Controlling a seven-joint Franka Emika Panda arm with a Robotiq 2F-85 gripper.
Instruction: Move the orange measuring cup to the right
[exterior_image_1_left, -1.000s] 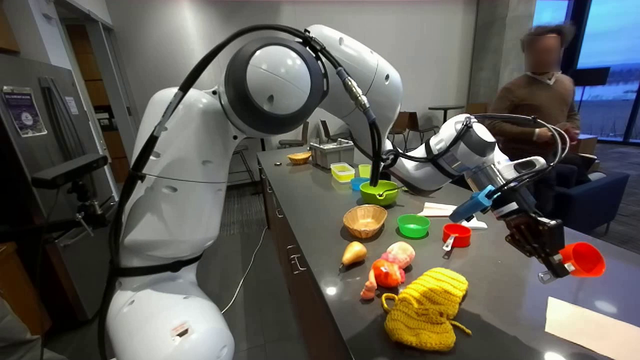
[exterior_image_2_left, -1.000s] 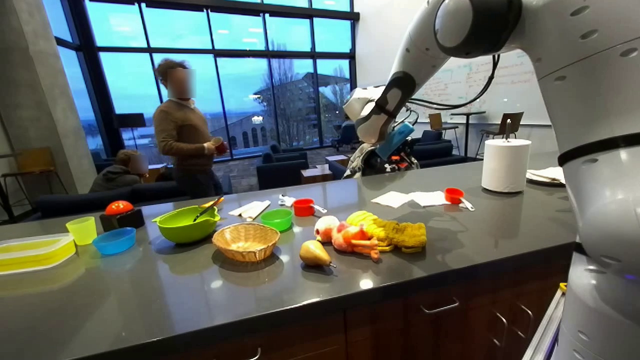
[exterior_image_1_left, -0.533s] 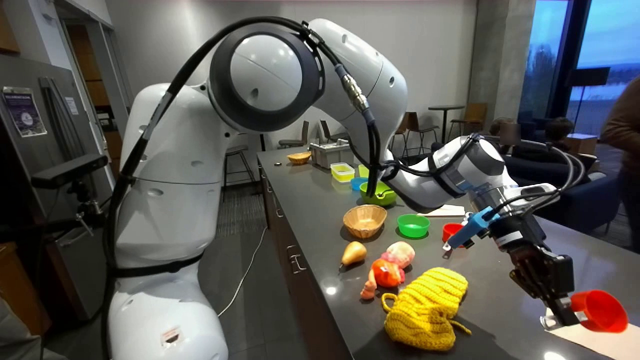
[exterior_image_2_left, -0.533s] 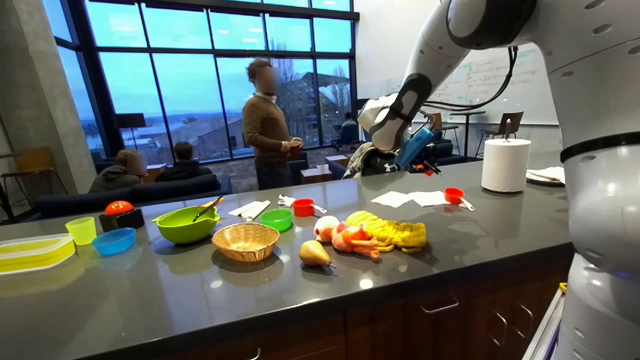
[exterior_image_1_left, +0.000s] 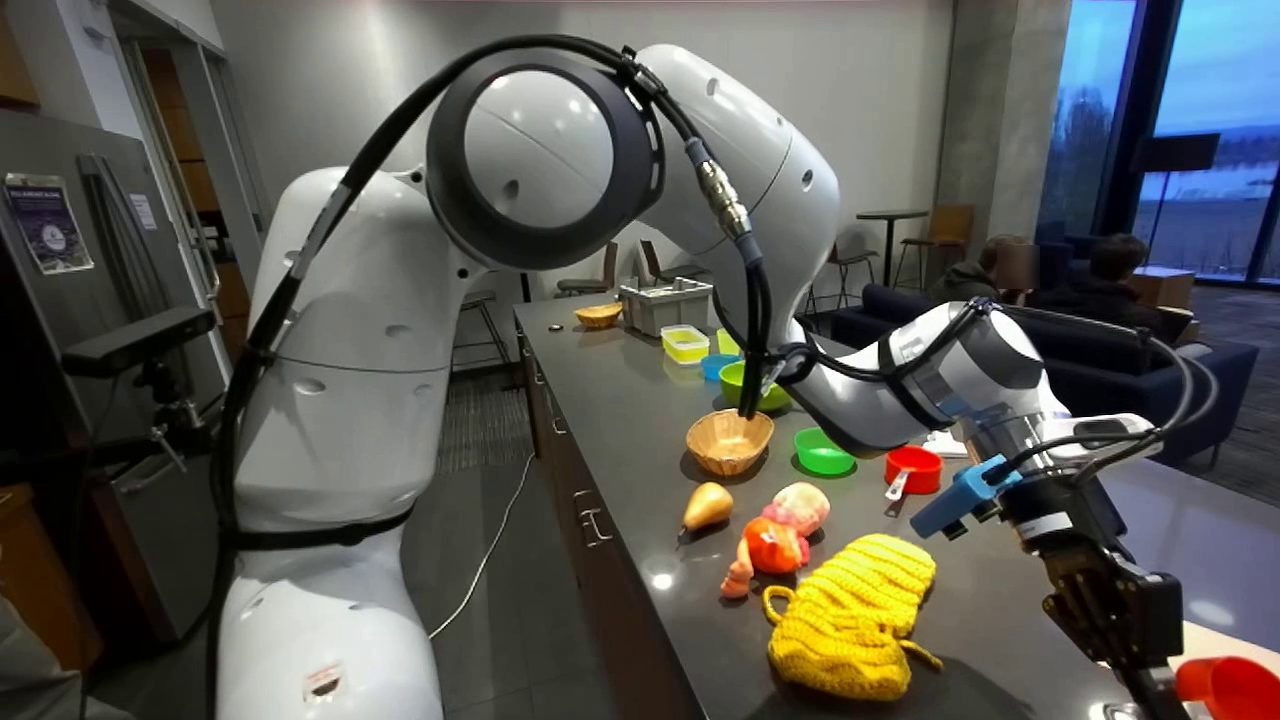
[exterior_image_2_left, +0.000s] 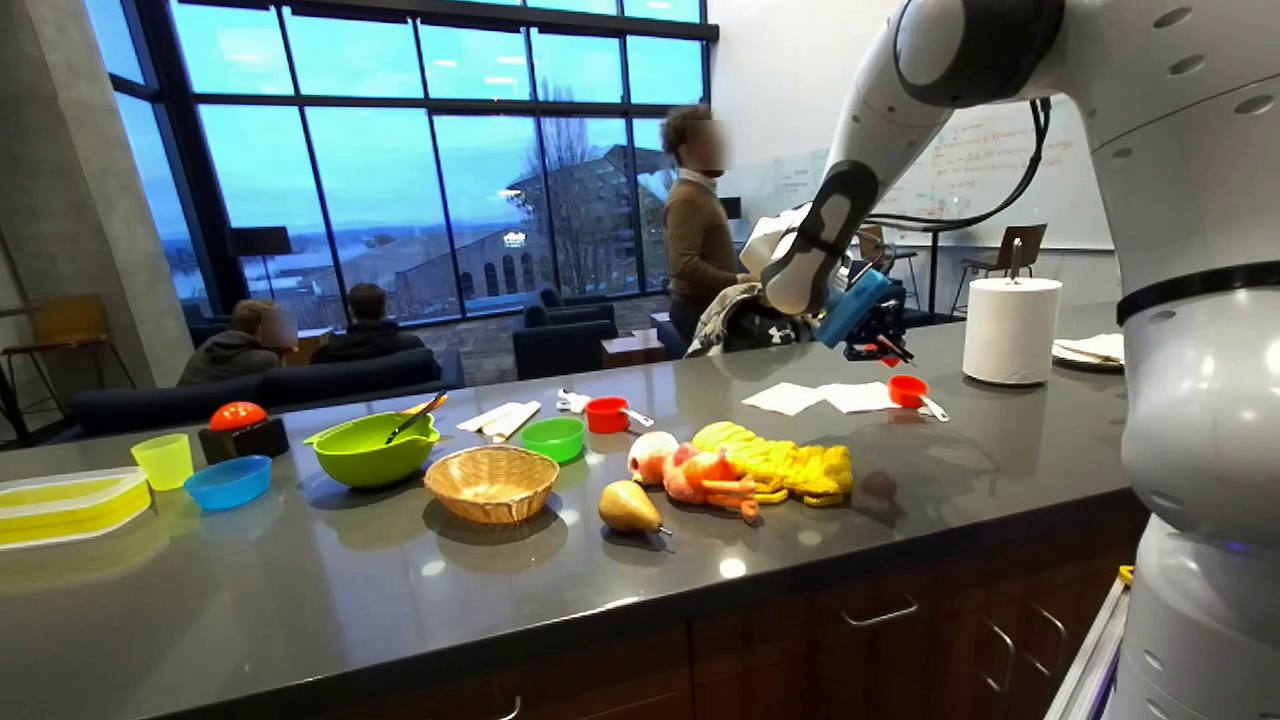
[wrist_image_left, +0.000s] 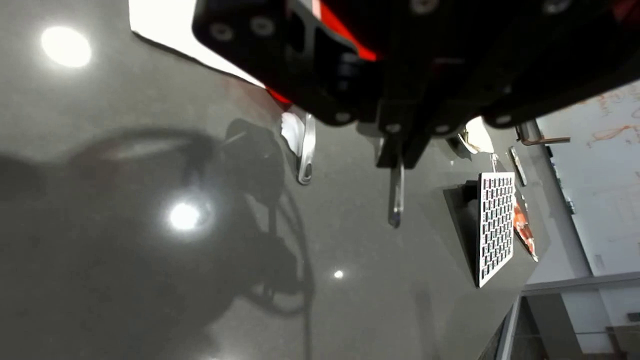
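Observation:
An orange measuring cup (exterior_image_1_left: 1232, 688), red-orange with a metallic handle, hangs in my gripper (exterior_image_1_left: 1150, 697) at the lower right corner of an exterior view. In the wrist view my gripper (wrist_image_left: 398, 161) is shut on the handle (wrist_image_left: 398, 200), whose end sticks out past the fingertips. The cup's bowl is mostly hidden behind the gripper there. In an exterior view only a bit of red shows at the gripper (exterior_image_2_left: 903, 350), which is above the counter. Two like red cups stand on the counter, one left (exterior_image_2_left: 607, 413) and one right (exterior_image_2_left: 908, 391).
White paper sheets (exterior_image_2_left: 785, 398) lie beside the right red cup. A paper towel roll (exterior_image_2_left: 1012, 330) stands further right. Yellow knitwear (exterior_image_1_left: 855, 620), a pinkish-red lumpy toy (exterior_image_1_left: 775, 545), a pear (exterior_image_1_left: 708, 506), a basket (exterior_image_1_left: 730, 442) and a green cup (exterior_image_1_left: 823, 452) stand on the counter. A keyboard (wrist_image_left: 496, 225) shows in the wrist view.
My gripper has moved down and to the right in both exterior views, carrying the cup with it. The cup stays in the grip. A person in the background has walked to the right.

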